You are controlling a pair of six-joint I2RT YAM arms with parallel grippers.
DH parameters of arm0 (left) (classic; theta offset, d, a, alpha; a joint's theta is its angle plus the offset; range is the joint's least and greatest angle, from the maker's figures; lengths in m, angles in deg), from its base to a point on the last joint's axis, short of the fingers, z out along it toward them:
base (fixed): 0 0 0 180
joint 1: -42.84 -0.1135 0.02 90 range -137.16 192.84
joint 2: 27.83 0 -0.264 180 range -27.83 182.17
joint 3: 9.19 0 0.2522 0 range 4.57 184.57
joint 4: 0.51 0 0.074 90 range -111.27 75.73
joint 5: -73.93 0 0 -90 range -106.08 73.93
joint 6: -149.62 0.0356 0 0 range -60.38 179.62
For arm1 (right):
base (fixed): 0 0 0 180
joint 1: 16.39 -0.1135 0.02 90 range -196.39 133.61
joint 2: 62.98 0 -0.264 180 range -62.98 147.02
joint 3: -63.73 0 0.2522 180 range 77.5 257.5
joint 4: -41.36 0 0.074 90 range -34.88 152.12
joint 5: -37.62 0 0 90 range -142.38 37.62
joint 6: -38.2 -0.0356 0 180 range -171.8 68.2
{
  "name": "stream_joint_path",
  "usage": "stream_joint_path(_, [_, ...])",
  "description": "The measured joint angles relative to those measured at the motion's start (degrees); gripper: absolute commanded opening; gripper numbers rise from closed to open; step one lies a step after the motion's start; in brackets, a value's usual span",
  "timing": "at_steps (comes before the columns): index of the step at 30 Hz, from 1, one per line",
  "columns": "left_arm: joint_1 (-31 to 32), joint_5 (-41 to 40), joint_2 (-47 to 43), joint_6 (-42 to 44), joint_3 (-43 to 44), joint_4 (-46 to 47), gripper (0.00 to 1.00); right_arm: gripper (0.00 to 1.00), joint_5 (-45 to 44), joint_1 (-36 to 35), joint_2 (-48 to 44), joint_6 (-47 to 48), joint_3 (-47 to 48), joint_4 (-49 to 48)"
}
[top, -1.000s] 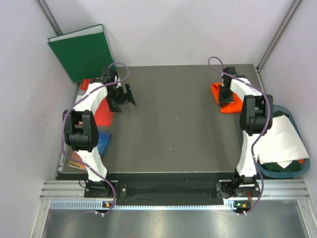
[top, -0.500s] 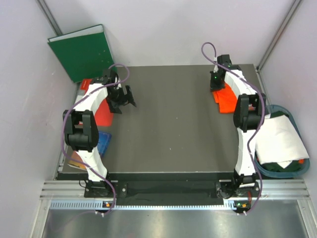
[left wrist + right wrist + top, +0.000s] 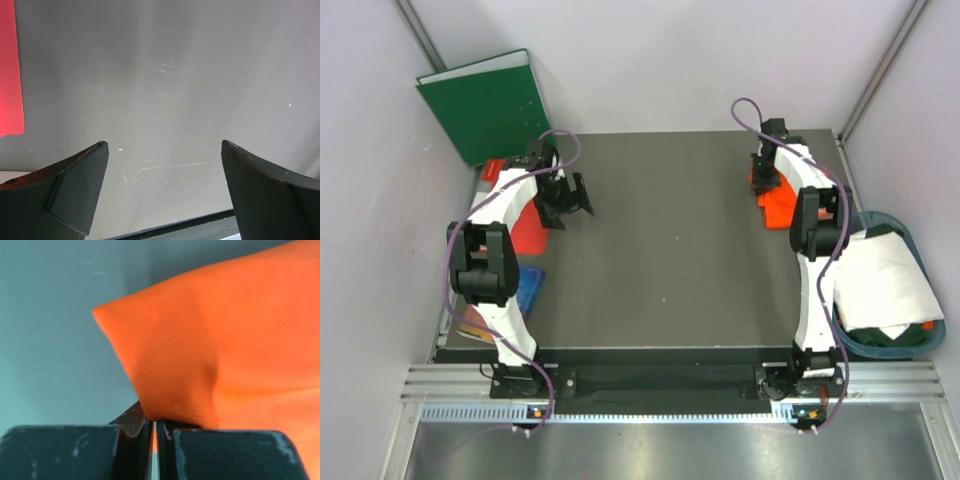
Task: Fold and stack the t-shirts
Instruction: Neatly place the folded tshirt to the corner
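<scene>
right gripper (image 3: 152, 429), jaws pressed together on a pinched corner of the orange t-shirt (image 3: 235, 350), whose cloth spreads ahead of the fingertips and off to their right over the dark table (image 3: 670, 260). left gripper (image 3: 162, 170), jaws spread wide and holding nothing, poised over the tabletop with the edge of the red folder (image 3: 10, 75) just to its left. white t-shirt (image 3: 882, 280) draped over a basket (image 3: 918, 340), well apart from the right gripper, back toward that arm's base and beyond the table edge.
</scene>
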State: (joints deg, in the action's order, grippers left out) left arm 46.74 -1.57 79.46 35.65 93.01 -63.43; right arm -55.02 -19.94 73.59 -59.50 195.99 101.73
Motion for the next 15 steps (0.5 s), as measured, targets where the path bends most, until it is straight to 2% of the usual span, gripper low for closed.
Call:
stream_joint_path(9, [0.2, 0.0, 0.0, 0.0, 0.0, 0.0, 0.99, 0.00, -4.0, 7.7, 0.0, 1.2, 0.0, 1.0])
stream_joint_path(12, [0.3, 0.1, 0.0, 0.0, 0.0, 0.0, 0.99, 0.03, -4.0, 10.2, 0.0, 1.3, 0.0, 1.0])
stream_joint_path(13, [0.3, 0.2, 0.0, 0.0, 0.0, 0.0, 0.99, 0.10, -3.8, 10.8, 0.0, 1.4, 0.0, 1.0])
stream_joint_path(15, [0.5, 0.7, 0.0, 0.2, 0.0, 0.1, 0.99, 0.32, -2.4, 11.3, -0.4, 1.6, -0.5, 0.5])
